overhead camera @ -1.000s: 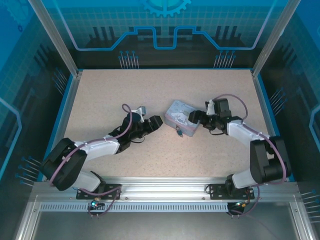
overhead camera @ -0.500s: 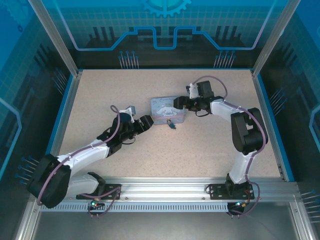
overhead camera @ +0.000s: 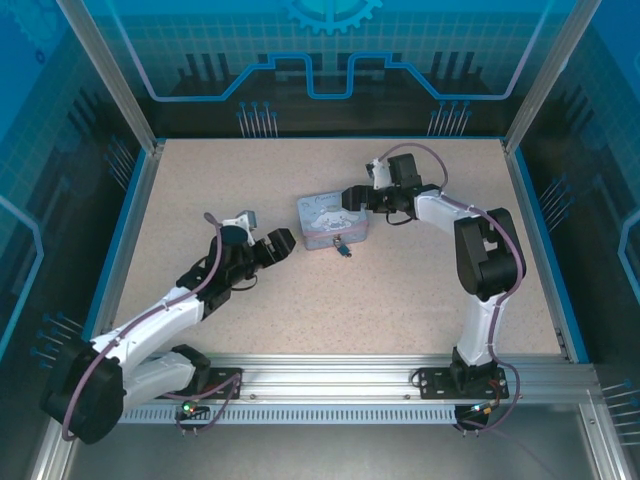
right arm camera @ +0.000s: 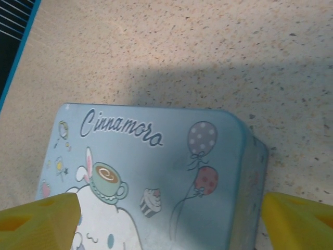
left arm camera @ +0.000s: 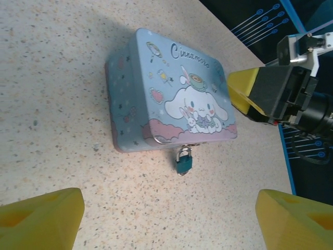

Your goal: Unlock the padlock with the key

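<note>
The pale blue tin (overhead camera: 330, 220) sits lid-up near the middle of the table (overhead camera: 420, 300). The padlock (left arm camera: 183, 161) hangs from the clasp on the tin's near side, at 6 o'clock of it seen from above, with its bluish body lying on the table. The left pincer (overhead camera: 277, 245) hovers at the tin's 8 o'clock, apart from it and released, its yellow fingertips (left arm camera: 44, 219) spread wide. The right pincer (overhead camera: 352, 196) is at the tin's 2 o'clock corner, also released, its fingers splayed either side of the lid. I can't tell whether it touches the tin.
</note>
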Controlling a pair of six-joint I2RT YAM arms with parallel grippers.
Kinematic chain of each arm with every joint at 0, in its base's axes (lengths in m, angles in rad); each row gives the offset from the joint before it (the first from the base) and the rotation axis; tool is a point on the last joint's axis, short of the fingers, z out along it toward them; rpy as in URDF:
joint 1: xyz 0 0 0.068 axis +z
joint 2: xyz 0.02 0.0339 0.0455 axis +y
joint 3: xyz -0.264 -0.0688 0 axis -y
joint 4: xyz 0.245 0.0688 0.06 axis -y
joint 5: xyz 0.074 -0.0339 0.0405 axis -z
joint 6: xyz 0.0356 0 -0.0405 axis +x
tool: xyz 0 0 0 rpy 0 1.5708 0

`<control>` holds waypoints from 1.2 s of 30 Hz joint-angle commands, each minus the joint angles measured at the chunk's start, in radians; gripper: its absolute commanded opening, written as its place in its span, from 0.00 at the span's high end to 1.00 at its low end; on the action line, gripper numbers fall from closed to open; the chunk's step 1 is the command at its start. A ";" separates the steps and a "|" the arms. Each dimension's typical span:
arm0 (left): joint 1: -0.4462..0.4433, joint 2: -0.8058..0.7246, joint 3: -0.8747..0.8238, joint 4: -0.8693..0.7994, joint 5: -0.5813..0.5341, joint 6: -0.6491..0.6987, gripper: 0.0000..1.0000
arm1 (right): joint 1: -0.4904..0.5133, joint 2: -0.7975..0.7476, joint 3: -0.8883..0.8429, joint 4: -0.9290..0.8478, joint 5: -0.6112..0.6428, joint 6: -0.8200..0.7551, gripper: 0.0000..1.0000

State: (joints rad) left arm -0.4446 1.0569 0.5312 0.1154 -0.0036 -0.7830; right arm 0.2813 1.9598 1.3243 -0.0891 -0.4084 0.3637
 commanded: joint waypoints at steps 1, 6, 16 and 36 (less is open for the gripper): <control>0.019 -0.026 0.017 -0.058 0.012 0.028 0.12 | 0.008 -0.053 0.005 -0.023 0.072 -0.046 0.08; 0.053 -0.028 0.063 -0.077 0.083 0.042 0.10 | 0.006 -0.155 -0.062 -0.043 0.158 -0.097 0.04; 0.110 0.141 0.269 -0.106 0.256 0.091 0.09 | 0.087 -0.411 -0.328 -0.032 0.300 -0.082 0.04; 0.083 0.740 0.783 -0.075 0.531 0.109 0.24 | 0.284 -0.385 -0.654 0.333 0.275 -0.190 0.32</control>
State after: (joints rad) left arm -0.3504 1.7599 1.2503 0.0467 0.4538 -0.6968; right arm 0.5957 1.5528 0.6868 0.1173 0.0036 0.2081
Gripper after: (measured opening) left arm 0.760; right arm 0.689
